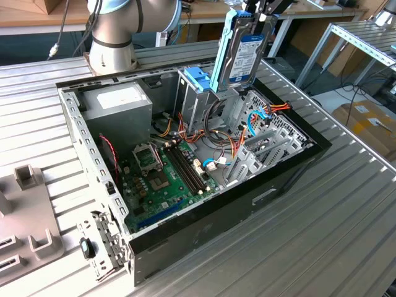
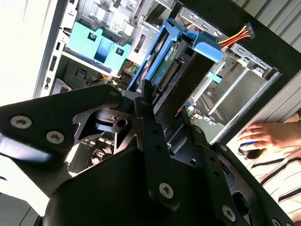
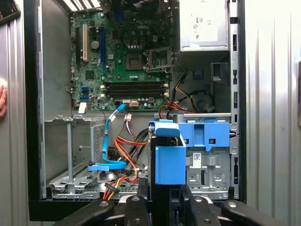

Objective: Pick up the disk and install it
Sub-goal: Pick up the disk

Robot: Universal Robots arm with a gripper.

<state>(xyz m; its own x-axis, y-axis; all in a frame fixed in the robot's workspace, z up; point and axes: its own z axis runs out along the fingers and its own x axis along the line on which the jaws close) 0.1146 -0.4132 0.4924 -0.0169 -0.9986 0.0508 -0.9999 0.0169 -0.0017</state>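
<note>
The disk hangs upright above the open computer case, its white-and-blue label facing the exterior view's right and a light-blue rail frame along its edges. My gripper is shut on the disk's upper end. In both wrist views the disk shows end-on between my black fingers, with its circuit-board side visible only in the second. It hovers over the drive cage area, next to the small blue bracket, and touches nothing in the case.
Inside the case lie a green motherboard, a grey power supply, coloured cables and an empty metal drive bay. The arm's base stands behind the case. A person's hand rests beside the case.
</note>
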